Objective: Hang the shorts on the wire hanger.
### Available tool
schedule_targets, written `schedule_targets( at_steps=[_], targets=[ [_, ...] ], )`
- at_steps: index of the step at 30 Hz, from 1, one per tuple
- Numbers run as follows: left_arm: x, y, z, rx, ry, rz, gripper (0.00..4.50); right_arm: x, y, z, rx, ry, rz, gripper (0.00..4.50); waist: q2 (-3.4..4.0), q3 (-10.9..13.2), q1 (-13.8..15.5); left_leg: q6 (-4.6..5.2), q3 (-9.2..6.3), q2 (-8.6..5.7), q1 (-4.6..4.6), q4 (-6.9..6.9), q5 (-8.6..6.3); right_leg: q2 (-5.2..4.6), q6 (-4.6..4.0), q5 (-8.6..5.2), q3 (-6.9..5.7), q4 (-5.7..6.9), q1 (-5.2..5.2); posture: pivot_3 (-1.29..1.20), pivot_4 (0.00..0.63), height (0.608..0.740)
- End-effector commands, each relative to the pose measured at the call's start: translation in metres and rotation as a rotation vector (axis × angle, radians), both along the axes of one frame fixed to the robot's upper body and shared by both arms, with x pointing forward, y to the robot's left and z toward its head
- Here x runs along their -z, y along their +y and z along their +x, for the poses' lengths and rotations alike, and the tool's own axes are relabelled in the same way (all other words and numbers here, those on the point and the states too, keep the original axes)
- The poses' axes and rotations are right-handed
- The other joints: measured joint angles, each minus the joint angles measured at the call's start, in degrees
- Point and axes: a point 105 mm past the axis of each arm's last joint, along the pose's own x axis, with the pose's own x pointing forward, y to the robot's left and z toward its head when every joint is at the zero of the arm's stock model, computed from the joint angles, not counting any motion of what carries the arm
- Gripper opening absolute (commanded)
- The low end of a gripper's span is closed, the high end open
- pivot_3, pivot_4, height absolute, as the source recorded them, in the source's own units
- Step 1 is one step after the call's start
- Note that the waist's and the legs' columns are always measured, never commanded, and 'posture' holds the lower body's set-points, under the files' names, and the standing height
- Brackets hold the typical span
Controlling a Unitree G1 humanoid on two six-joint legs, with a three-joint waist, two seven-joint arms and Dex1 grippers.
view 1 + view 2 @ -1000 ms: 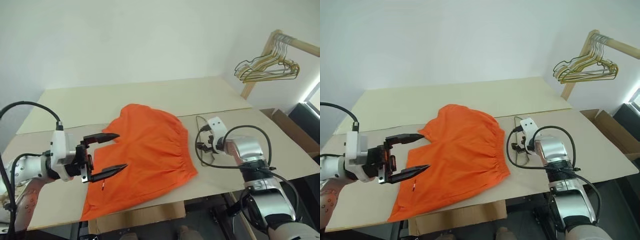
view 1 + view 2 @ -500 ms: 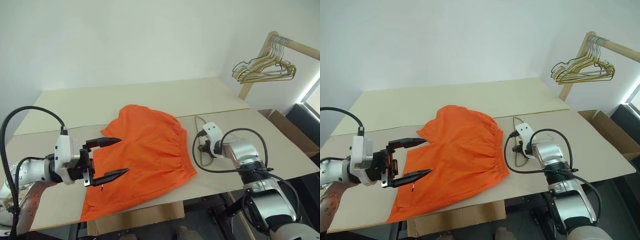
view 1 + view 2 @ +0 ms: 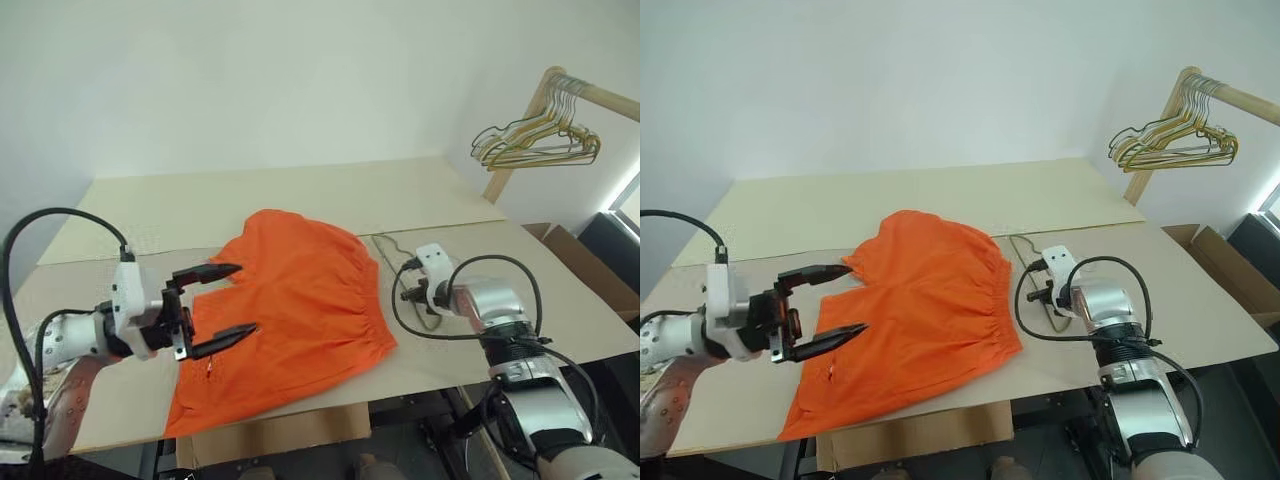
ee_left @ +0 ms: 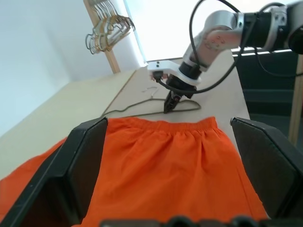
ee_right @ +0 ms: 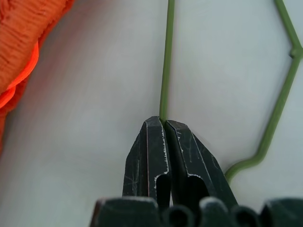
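Observation:
The orange shorts [image 3: 295,300] lie spread flat on the table, waistband toward the right. Just right of the waistband lies the thin wire hanger [image 5: 165,56], its hook pointing right, away from the shorts. My right gripper [image 5: 163,121] points down at the table and is shut on one straight wire of the hanger; it also appears from across the shorts [image 4: 168,107]. My left gripper [image 3: 241,298] hovers open, pointing level over the left leg of the shorts, with nothing between its fingers [image 4: 85,165].
A wooden rack at the far right carries a bunched cluster of gold and green hangers [image 3: 540,140]. A cardboard box [image 3: 568,242] stands off the table's right side. The beige table [image 3: 300,190] has bare surface behind the shorts, and its front edge is close to the shorts' hem.
My right gripper has shut on the hanger's wire, and the hanger has shifted a little on the table. The left gripper has stayed open over the shorts.

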Motion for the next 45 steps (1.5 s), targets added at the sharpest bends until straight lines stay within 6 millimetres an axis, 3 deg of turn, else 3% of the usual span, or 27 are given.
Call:
schedule_targets(
  at_steps=[1,4,6,12,17,21,27,36,39,45],
  targets=[
    [0.005,-0.004,0.029,-0.159,0.128,-0.035,4.5,-0.05,-0.004,0.016,0.056,-0.22,0.067,0.05,0.15,0.1,0.07,0.0,-0.04,-0.02,-0.04,0.0,0.0,0.0,0.01,0.01,0.02,0.01,-0.04,0.04,0.0,0.74],
    [-0.005,-0.013,0.039,-0.145,0.23,-0.238,4.5,-0.078,0.006,0.014,0.018,-0.349,0.095,0.05,0.22,0.12,-0.08,0.02,-0.18,-0.02,-0.17,-0.01,-0.02,0.0,-0.28,0.18,0.02,0.02,-0.15,0.03,0.0,0.74],
    [-0.013,-0.023,0.039,-0.084,0.282,-0.341,4.5,-0.092,0.013,0.01,-0.047,-0.457,-0.003,0.05,0.22,0.12,-0.43,0.06,-0.32,0.0,-0.29,-0.01,-0.07,0.0,-0.31,0.2,0.01,-0.01,-0.26,0.03,0.0,0.74],
    [-0.034,-0.047,0.053,0.031,0.405,-0.593,4.5,-0.142,0.075,-0.025,-0.358,-0.988,-0.084,0.05,0.22,0.12,-0.28,0.08,-0.52,-0.09,-0.43,-0.01,-0.19,-0.09,-0.26,0.17,-0.07,-0.14,-0.26,0.02,0.0,0.74],
    [-0.044,-0.049,0.067,0.03,0.459,-0.72,4.5,-0.159,0.103,-0.048,-0.471,-1.221,-0.128,0.05,0.21,0.12,-0.43,0.02,-0.52,-0.18,-0.24,0.01,-0.16,-0.13,-0.24,0.2,0.01,-0.06,-0.12,0.02,0.0,0.74],
    [-0.046,-0.049,0.079,-0.022,0.461,-0.757,4.5,-0.16,0.119,-0.059,-0.548,-1.273,-0.118,0.05,0.21,0.12,-0.36,-0.01,-0.49,-0.19,-0.12,0.01,-0.12,-0.07,-0.26,0.21,-0.01,-0.05,-0.02,0.02,0.0,0.74],
    [-0.055,-0.058,0.079,0.0,0.428,-0.763,4.5,-0.144,0.136,-0.069,-0.645,-1.262,-0.121,0.05,0.2,0.12,-0.33,-0.02,-0.49,-0.19,-0.17,0.0,-0.12,-0.07,-0.29,0.22,-0.01,-0.11,-0.02,0.03,0.0,0.74],
    [-0.063,-0.062,0.085,0.002,0.365,-0.784,4.5,-0.136,0.139,-0.068,-0.683,-1.252,-0.155,0.05,0.2,0.13,-0.17,-0.05,-0.43,-0.21,-0.16,0.01,-0.1,-0.07,-0.29,0.22,-0.02,-0.1,-0.01,0.03,0.0,0.74],
    [-0.064,-0.061,0.088,-0.016,0.355,-0.808,3.95,-0.136,0.139,-0.067,-0.672,-1.247,-0.159,0.0,0.2,0.13,-0.22,-0.05,-0.43,-0.21,-0.17,0.01,-0.1,-0.06,-0.3,0.22,-0.02,-0.11,-0.01,0.03,0.0,0.74],
    [-0.059,-0.067,0.093,-0.056,0.356,-0.779,1.95,-0.135,0.14,-0.065,-0.651,-1.251,-0.174,0.0,0.2,0.13,-0.19,-0.05,-0.45,-0.21,-0.17,0.0,-0.1,-0.07,-0.3,0.22,-0.01,-0.11,-0.01,0.02,0.0,0.74]
  ],
)
